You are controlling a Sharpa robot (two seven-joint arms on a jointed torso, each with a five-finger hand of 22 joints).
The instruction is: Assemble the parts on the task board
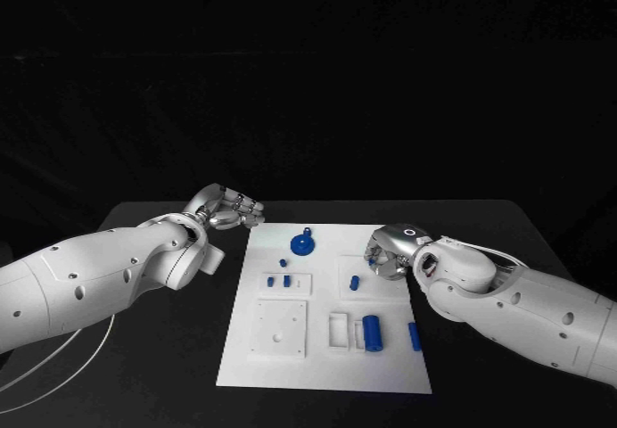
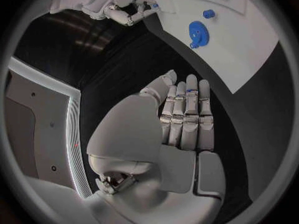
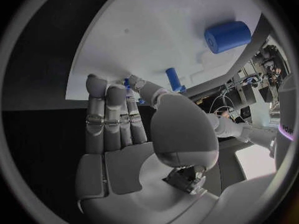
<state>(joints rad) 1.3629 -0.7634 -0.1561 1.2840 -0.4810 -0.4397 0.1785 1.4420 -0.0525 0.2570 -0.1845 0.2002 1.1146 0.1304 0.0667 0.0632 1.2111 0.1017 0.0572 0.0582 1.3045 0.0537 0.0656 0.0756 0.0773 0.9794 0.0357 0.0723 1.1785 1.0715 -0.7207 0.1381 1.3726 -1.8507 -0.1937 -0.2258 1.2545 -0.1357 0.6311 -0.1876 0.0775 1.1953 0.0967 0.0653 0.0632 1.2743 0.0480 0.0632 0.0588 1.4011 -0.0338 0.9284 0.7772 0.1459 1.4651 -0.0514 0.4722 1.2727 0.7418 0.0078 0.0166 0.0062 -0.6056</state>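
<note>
The black table (image 1: 154, 357) carries the white task board (image 1: 328, 357) at its middle, lying lengthwise away from the robot.

The left hand (image 1: 226, 209) sits off the board's far left corner, over bare table. Its fingers (image 2: 187, 112) lie straight and close together, with nothing in them: the hand is released.

The right hand (image 1: 390, 251) hangs over the board's right edge, near the far corner. Its fingers (image 3: 107, 115) are curled down, side by side, while the thumb bends in toward them; a small blue piece (image 3: 128, 83) shows at the fingertips, but I cannot tell whether the hand grips it or merely touches it.

On the board, a blue gear-shaped part (image 1: 303, 243) lies near the far edge. A blue cylinder (image 1: 372, 333) lies near the front, beside a rectangular recess (image 1: 338, 330). A slim blue bar (image 1: 414, 335) lies at the right edge close to it. A short blue peg (image 1: 354, 283) sits near the right hand, and two tiny blue pegs (image 1: 278, 281) sit together on the left half.
</note>
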